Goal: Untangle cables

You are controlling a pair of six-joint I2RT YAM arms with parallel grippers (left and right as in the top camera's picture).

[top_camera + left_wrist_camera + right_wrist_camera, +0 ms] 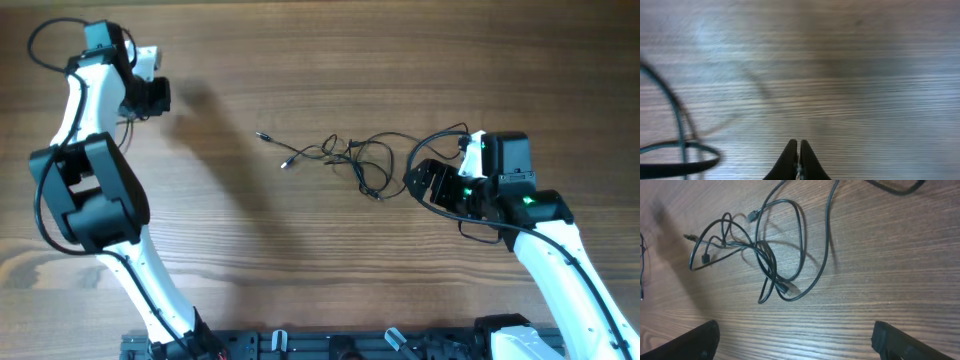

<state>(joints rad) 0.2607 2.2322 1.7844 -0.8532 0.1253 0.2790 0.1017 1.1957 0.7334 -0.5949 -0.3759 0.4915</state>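
The cables (350,158) are thin black wires with small plug ends, tangled in a loose bunch at the middle of the wooden table. In the right wrist view the cables (767,255) show as crossing loops with plugs lying flat. My right gripper (425,180) is wide open and empty, just right of the bunch, its fingertips (795,340) apart at the bottom of its view. My left gripper (160,95) is at the far left, well away from the bunch. Its fingers (798,150) are shut together over bare wood with nothing between them.
A thin cable (675,150) loops at the left of the left wrist view. An arm cable (445,140) arcs by the right gripper. The arm bases (330,345) stand along the table's front edge.
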